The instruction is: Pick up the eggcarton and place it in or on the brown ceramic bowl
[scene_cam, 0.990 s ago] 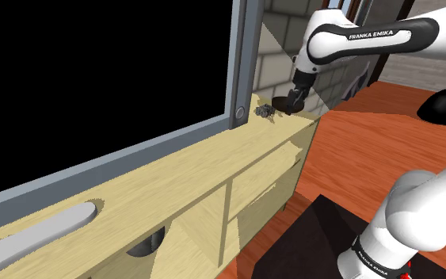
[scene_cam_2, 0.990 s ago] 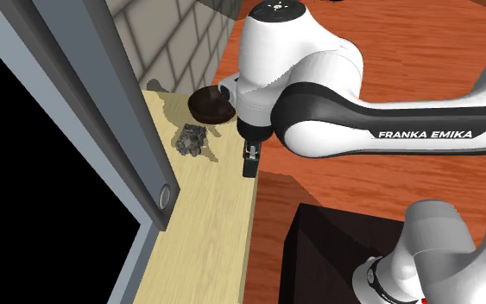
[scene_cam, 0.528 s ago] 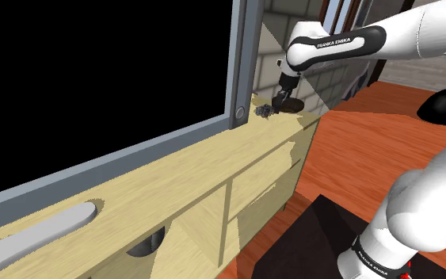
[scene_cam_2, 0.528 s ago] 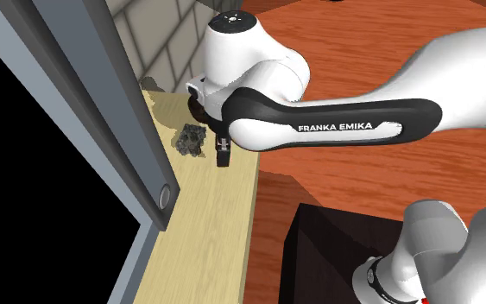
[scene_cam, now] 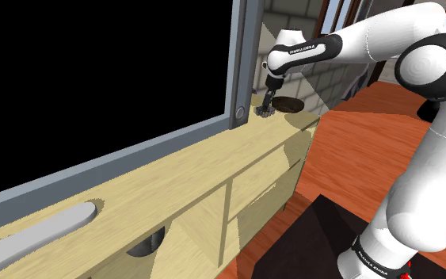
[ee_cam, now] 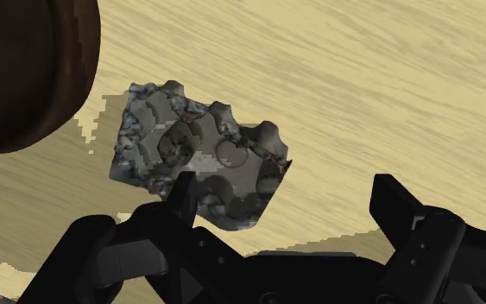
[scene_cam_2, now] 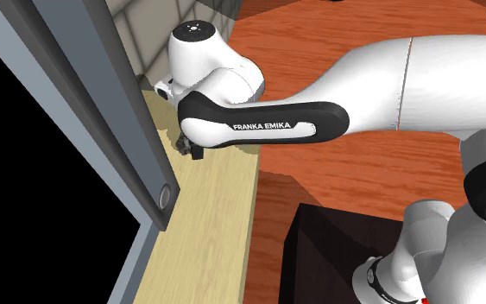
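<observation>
The egg carton is a small, mottled grey, lumpy piece lying on the light wooden cabinet top. A dark brown bowl stands close beside it. My black gripper hangs open just above the carton. One fingertip is over the carton's near edge, and most of the carton lies outside the gap, toward the bowl. In the shoulder view the gripper points down at the carton, with the bowl just to its right. In the second exterior view the arm covers most of the carton.
A large black screen in a grey frame stands along the cabinet's back, right beside the carton. A brick wall closes the cabinet's far end. The cabinet front drops to a red-brown wooden floor. My dark stand is at lower right.
The gripper has swung from beside the bowl toward the screen and come lower, and now hangs over the egg carton. Carton and bowl have not moved.
</observation>
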